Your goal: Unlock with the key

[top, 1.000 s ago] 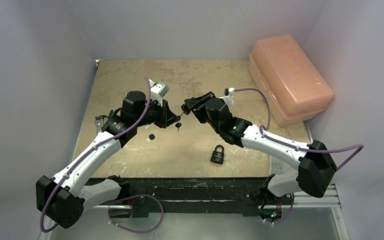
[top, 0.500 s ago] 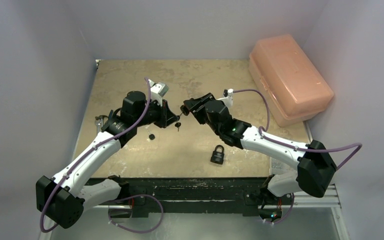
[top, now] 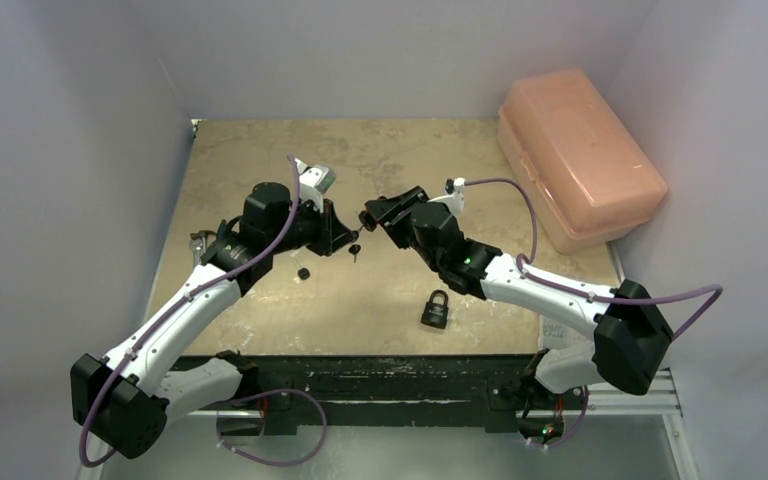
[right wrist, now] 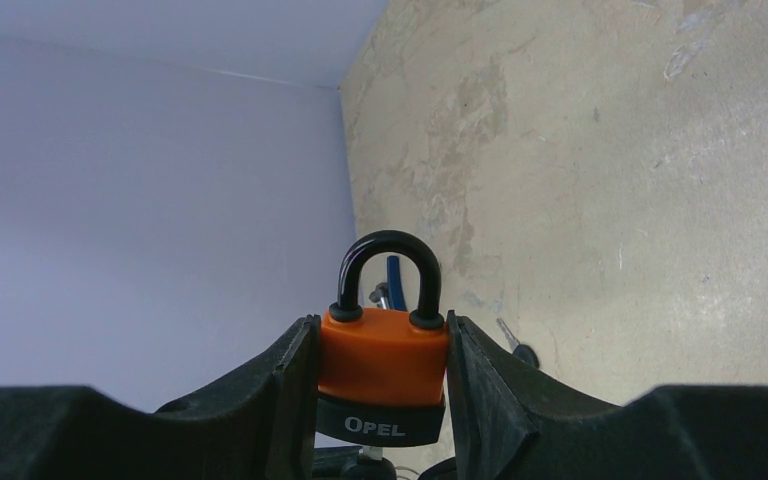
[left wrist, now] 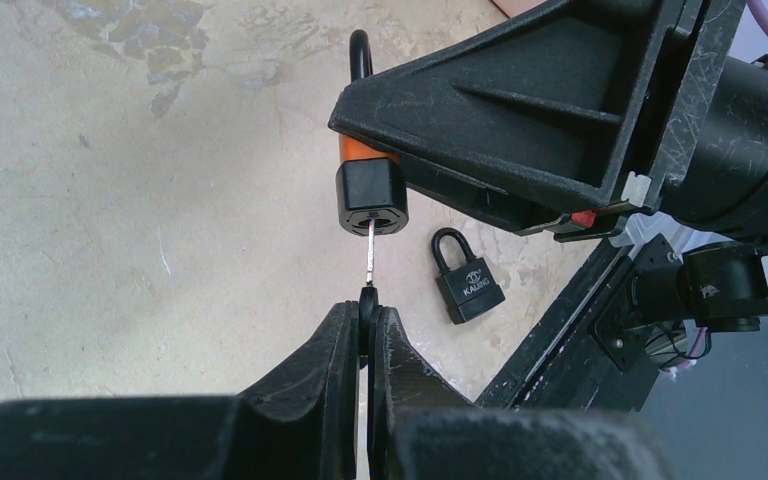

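Observation:
My right gripper (right wrist: pixel 382 375) is shut on an orange padlock (right wrist: pixel 385 365) with a black base marked OPEL, its black shackle closed. My left gripper (left wrist: pixel 368 310) is shut on the black head of a key (left wrist: pixel 371 255). The key's metal blade points up at the keyhole in the padlock's base (left wrist: pixel 370 195), and its tip sits at or just inside the keyhole. In the top view the two grippers meet above the middle of the table, left gripper (top: pixel 353 240) and right gripper (top: pixel 370 215).
A second, black padlock (top: pixel 435 308) lies near the table's front edge and also shows in the left wrist view (left wrist: pixel 468 285). A small black-headed key (top: pixel 303 272) lies left of centre. A pink lidded box (top: pixel 580 155) stands at the back right. Tools (top: pixel 200 240) lie at the left edge.
The right arm with the orange padlock has shifted very slightly left toward the key. The left arm has barely moved.

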You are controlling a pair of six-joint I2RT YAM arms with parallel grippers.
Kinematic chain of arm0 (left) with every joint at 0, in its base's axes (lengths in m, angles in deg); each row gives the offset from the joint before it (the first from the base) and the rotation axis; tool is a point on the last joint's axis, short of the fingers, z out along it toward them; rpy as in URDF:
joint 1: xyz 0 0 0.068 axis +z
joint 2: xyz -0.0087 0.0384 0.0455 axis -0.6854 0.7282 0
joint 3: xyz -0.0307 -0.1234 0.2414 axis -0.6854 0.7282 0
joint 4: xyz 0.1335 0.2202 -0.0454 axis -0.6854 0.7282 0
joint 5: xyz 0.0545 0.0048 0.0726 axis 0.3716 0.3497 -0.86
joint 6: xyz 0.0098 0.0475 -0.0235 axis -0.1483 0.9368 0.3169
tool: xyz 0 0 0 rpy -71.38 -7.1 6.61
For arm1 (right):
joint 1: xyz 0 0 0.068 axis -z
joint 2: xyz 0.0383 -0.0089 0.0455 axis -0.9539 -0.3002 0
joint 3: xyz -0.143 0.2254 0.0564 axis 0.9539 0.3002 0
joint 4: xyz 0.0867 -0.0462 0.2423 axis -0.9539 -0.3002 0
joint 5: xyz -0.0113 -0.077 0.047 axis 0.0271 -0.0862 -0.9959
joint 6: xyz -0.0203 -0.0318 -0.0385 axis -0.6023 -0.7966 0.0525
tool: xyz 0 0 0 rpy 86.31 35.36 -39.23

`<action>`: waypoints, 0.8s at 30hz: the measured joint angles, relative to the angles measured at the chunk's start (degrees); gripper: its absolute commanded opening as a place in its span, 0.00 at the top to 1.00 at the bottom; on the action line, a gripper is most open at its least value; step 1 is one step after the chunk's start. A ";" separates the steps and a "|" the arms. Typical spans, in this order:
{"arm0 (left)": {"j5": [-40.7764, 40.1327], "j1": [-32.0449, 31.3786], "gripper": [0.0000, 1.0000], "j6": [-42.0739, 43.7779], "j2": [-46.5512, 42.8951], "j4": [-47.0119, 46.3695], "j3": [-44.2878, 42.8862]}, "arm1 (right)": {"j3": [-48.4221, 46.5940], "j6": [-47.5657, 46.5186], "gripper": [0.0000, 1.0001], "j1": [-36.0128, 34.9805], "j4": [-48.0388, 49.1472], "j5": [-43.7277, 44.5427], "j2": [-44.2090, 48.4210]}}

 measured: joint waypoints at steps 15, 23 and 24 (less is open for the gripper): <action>0.76 0.79 1.00 -0.02 -0.15 0.07 0.00 | 0.09 -1.68 1.00 -0.22 2.19 -0.17 -0.83; 3.15 2.62 1.00 -0.57 -0.15 0.24 0.22 | 0.09 -3.76 1.00 -0.83 3.76 -0.50 -1.57; 3.50 2.89 1.00 -0.59 -0.15 0.24 0.22 | 0.09 -3.82 1.00 -0.85 3.85 -0.55 -1.57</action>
